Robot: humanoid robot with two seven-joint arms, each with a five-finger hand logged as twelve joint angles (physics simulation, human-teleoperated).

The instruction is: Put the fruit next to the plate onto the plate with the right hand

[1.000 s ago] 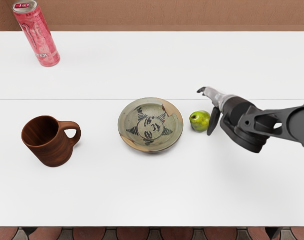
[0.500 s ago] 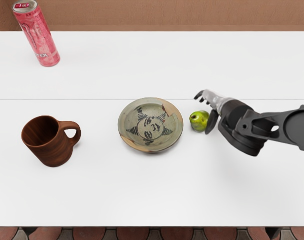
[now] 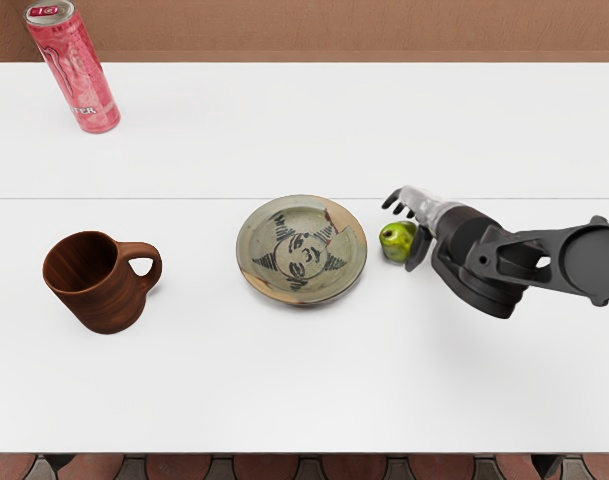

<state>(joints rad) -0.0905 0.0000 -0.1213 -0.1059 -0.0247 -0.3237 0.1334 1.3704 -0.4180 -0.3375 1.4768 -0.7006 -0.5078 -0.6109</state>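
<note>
A small green apple (image 3: 396, 240) lies on the white table just right of the round patterned plate (image 3: 302, 249). My right hand (image 3: 408, 226) comes in from the right edge and sits against the apple's right side. Its fingers (image 3: 397, 200) curl above the fruit and the thumb (image 3: 421, 247) hangs down beside it. The hand stands open around the apple, not closed on it. The plate holds nothing. My left arm is out of view.
A brown wooden mug (image 3: 97, 279) stands at the left, its handle toward the plate. A red soda can (image 3: 73, 67) stands tilted at the far left back. The table's front edge runs along the bottom.
My right hand has slid left toward the apple, and its fingers now reach over the fruit. The apple and plate have not moved.
</note>
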